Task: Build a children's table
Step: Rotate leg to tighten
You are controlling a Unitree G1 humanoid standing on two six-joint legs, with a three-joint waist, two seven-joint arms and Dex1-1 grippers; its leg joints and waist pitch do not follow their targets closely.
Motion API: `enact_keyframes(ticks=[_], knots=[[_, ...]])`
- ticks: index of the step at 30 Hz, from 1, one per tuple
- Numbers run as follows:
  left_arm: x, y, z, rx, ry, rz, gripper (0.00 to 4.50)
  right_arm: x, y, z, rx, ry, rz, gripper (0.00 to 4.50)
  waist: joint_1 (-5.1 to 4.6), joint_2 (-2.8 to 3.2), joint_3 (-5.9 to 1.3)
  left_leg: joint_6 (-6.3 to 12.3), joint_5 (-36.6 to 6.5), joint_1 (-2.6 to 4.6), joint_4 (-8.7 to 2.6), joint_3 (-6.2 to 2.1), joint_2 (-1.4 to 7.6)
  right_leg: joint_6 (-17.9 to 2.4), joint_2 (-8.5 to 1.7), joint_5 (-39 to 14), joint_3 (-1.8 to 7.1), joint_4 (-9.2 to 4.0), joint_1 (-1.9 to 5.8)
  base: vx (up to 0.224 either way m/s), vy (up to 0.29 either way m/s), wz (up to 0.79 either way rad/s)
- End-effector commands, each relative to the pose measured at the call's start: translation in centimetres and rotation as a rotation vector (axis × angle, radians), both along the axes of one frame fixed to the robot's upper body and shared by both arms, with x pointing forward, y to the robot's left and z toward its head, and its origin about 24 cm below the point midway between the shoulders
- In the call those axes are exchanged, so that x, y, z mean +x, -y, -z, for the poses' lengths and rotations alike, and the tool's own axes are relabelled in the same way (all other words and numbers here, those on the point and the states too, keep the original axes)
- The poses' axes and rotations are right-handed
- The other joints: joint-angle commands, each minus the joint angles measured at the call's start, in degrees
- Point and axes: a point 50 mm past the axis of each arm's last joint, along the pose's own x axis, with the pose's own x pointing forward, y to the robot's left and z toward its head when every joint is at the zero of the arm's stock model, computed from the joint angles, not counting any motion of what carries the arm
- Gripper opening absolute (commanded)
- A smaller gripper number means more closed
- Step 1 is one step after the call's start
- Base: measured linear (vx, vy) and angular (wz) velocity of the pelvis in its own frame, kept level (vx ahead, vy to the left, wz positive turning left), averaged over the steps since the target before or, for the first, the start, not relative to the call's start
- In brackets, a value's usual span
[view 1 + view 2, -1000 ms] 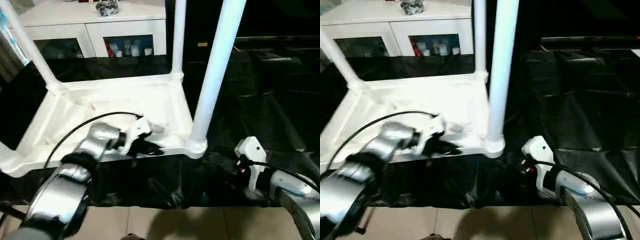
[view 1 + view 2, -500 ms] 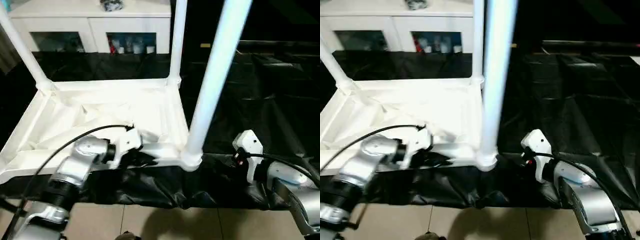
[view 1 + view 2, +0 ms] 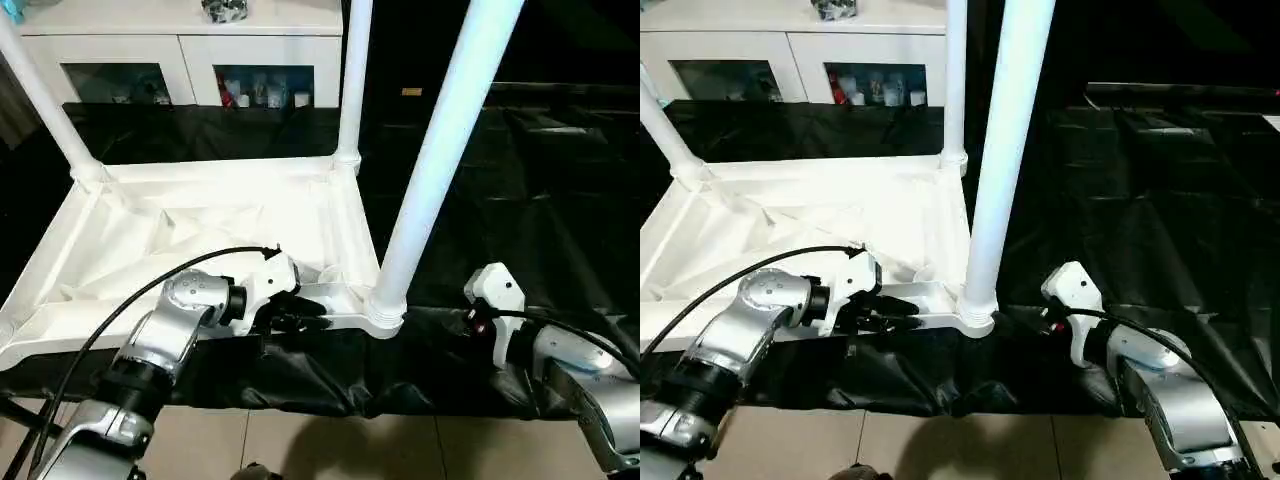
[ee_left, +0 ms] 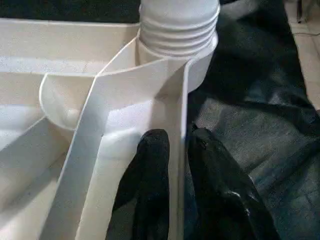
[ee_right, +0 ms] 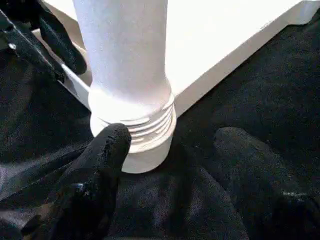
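The children's table lies upside down on a black sheet, its white rimmed top (image 3: 200, 215) facing up. Three legs stand in its corner sockets: the near right leg (image 3: 440, 150), the far right leg (image 3: 352, 80) and the far left leg (image 3: 45, 100). My left gripper (image 4: 177, 137) is at the near rim (image 3: 335, 293), just left of the near right leg. It is slightly open, with one black finger (image 4: 152, 150) inside the rim wall and the other outside. My right gripper (image 5: 173, 134) is open just above the sheet to the right of that leg's ribbed base (image 5: 145, 125), one finger (image 5: 107, 150) close to it.
A white cabinet (image 3: 180, 40) with glass doors stands behind the table. The black sheet (image 3: 520, 180) spreads wide to the right. Tiled floor (image 3: 300, 440) shows at the near edge. My silver right forearm (image 3: 570, 360) lies low at the right.
The camera has tilted and shifted. My left gripper stays at the near rim, a little closer to the corner leg. The right arm has kept its place.
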Motion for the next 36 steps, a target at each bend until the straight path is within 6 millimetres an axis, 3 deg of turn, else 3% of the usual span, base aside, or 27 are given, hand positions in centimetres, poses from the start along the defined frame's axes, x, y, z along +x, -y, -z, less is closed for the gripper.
enact_keyframes(ticks=[1, 4, 8, 14, 17, 20, 21, 22, 23, 28, 30, 36], knots=[[0.2, -0.3, 0.0, 0.039, 0.004, 0.003, 0.87, 0.0, -0.1, -0.2, 0.003, 0.020, 0.001, 3.17, 0.08, -0.12, -3.52, 3.89, -5.9, 1.21, -3.69, -1.91, 4.03, -14.2, -5.75, 4.9, 3.11, -3.85, 2.29, 0.000, 0.000, 0.00], [0.2, -0.6, 0.2, 0.043, -0.002, -0.010, 0.87, 0.1, -0.2, -0.3, 0.005, 0.029, 0.002, 3.17, 0.05, 0.07, -3.48, 3.72, -6.6, 1.18, -3.68, -1.88, 3.95, -14.5, -5.82, 4.5, 3.08, -3.92, 2.31, 0.000, 0.000, 0.00], [0.2, -0.7, 0.3, 0.029, -0.031, -0.006, 0.49, 0.4, -0.5, -0.3, 0.017, 0.032, -0.011, 3.17, -0.01, 0.14, -3.48, 3.52, -6.9, 1.22, -3.71, -1.87, 3.92, -14.4, -5.74, 3.5, 3.09, -3.99, 2.27, 0.000, 0.000, 0.00], [0.1, -1.0, 0.4, 0.012, -0.072, -0.006, 0.01, 0.7, -1.5, -0.4, 0.035, 0.017, -0.089, 3.77, -0.38, 0.03, -3.54, 4.02, -6.2, 1.08, -3.61, -1.85, 3.85, -14.9, -5.80, 4.3, 3.06, -3.83, 2.38, 0.000, 0.000, 0.00], [-0.1, -1.1, 0.5, -0.006, -0.092, -0.012, 0.00, 1.3, -1.9, -0.3, 0.025, 0.014, -0.120, 4.00, -0.38, -0.13, -3.64, 4.45, -5.4, 1.12, -3.53, -1.83, 3.93, -15.1, -5.81, 5.0, 3.04, -3.63, 2.33, 0.000, 0.000, 0.00], [-0.2, -1.1, 0.6, -0.015, -0.098, -0.016, 0.00, 2.0, -2.5, 0.0, 0.005, 0.014, -0.152, 4.31, -0.42, -0.68, -3.51, 4.55, -5.3, 1.07, -3.53, -1.65, 3.85, -15.4, -5.80, 3.6, 2.99, -3.80, 2.23, 0.000, 0.000, 0.00], [-0.2, -1.1, 0.7, -0.017, -0.098, -0.019, 0.00, 2.3, -2.7, 0.1, -0.001, 0.017, -0.157, 4.31, -0.41, -0.43, -3.61, 4.40, -5.0, 1.09, -3.47, -1.68, 3.80, -15.4, -5.86, 3.2, 2.97, -3.69, 2.26, 0.000, 0.000, 0.00], [-0.2, -1.1, 0.7, -0.020, -0.096, -0.022, 0.00, 2.7, -2.8, 0.1, -0.016, 0.026, -0.158, 4.37, -0.55, -0.91, -3.53, 4.45, -4.9, 1.03, -3.52, -1.61, 3.79, -15.4, -5.81, 3.0, 2.96, -3.76, 2.25, 0.000, 0.000, 0.00], [-0.3, -1.0, 0.6, -0.034, -0.091, -0.030, 0.00, 3.4, -3.1, 0.4, -0.049, 0.031, -0.155, 4.37, -0.38, -0.75, -3.62, 4.48, -4.3, 1.11, -3.43, -1.60, 3.84, -15.3, -5.84, 3.1, 3.01, -3.65, 2.21, 0.000, 0.000, 0.00], [-0.4, -0.9, 0.6, -0.045, -0.087, -0.037, 0.00, 4.1, -3.7, 0.5, -0.054, 0.032, -0.177, 4.37, -0.31, -1.39, -3.65, 5.51, -2.6, 1.05, -3.36, -1.47, 3.80, -15.1, -5.78, 4.6, 3.02, -3.35, 2.19, 0.000, 0.000, 0.00], [-0.5, -0.9, 0.6, -0.047, -0.086, -0.039, 0.00, 4.5, -4.2, 0.4, -0.044, 0.036, -0.197, 4.11, -0.30, -1.76, -3.66, 6.15, -2.2, 0.88, -3.33, -1.52, 3.75, -15.2, -5.88, 4.9, 2.93, -3.14, 2.28, 0.000, 0.000, 0.00], [-0.6, -1.2, 0.5, -0.051, -0.084, -0.053, 0.00, 5.2, -4.7, 0.5, -0.028, 0.035, -0.224, 3.56, -0.33, -2.02, -3.50, 5.77, -2.7, 0.97, -3.46, -1.42, 3.83, -14.5, -5.77, 2.4, 2.98, -3.35, 2.08, 0.000, 0.000, 0.00]])
